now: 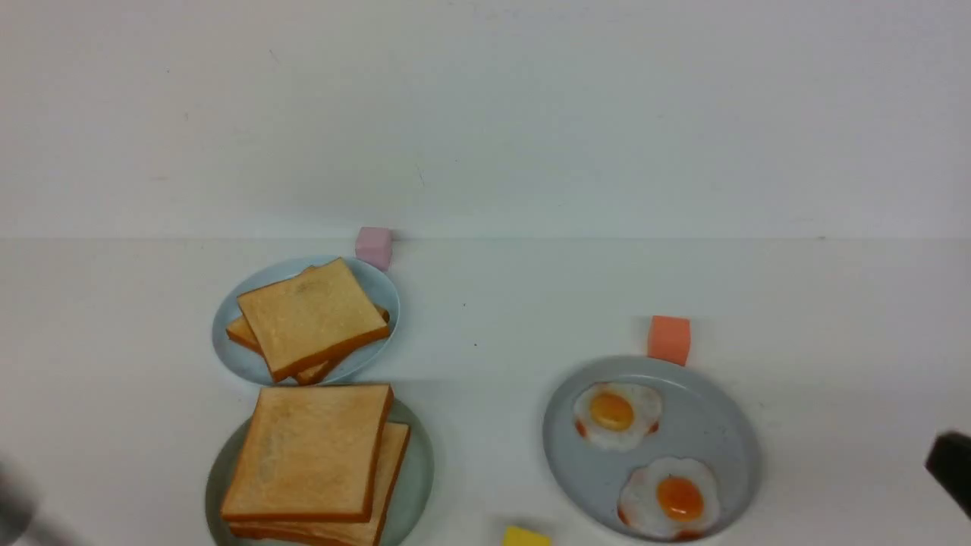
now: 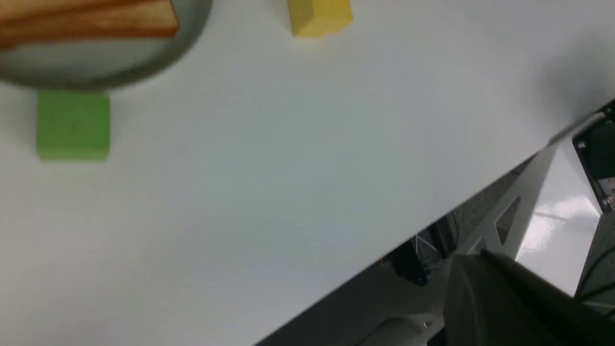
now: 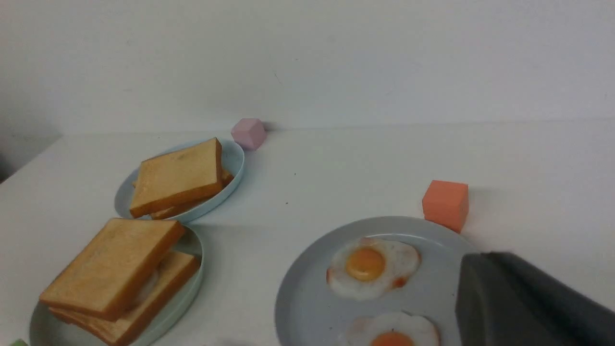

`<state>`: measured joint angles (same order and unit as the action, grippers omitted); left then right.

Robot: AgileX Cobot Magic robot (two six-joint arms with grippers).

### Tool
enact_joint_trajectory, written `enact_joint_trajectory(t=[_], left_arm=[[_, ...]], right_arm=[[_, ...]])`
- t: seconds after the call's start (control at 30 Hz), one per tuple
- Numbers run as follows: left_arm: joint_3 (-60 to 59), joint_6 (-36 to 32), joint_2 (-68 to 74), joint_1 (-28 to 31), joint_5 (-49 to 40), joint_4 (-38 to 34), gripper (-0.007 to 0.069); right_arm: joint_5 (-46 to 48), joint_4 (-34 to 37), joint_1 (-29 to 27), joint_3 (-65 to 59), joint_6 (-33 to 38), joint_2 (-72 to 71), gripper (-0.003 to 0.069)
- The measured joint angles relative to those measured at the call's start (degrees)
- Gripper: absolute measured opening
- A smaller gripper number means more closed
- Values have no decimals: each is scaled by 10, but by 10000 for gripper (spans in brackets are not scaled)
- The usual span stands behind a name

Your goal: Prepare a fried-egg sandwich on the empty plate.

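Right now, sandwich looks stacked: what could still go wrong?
1. The top toast slice sits skewed on the fried-egg sandwich, overhanging the slice below; a bump could slide it off.
2. The sandwich fills the mint-green plate almost to its rim, so a shift could spill it.
3. The green cube sits right beside that plate, crowding any approach.

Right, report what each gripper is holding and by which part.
Nothing is held. Both grippers are shut and clear of the stacked golden-brown toast-and-egg sandwich, which lies on the pale mint-green plate.

Sandwich (image 3: 117,274) sits stacked on mint plate (image 3: 192,283).
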<state>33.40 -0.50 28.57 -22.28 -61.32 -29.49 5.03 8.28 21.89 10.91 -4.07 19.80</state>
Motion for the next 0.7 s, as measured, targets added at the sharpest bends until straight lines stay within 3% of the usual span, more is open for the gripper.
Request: enact_joint_trajectory(t=[0.17, 0.37, 0.7], left_arm=[[-36, 8, -106, 0, 42, 34, -13], [-38, 9, -162, 0, 171, 44, -13], [-38, 9, -165, 0, 195, 44, -13]], right_arm=[[-2, -3, 0, -22, 0, -62, 0], [-3, -8, 0, -22, 0, -79, 4], [-3, -8, 0, -22, 0, -79, 7]])
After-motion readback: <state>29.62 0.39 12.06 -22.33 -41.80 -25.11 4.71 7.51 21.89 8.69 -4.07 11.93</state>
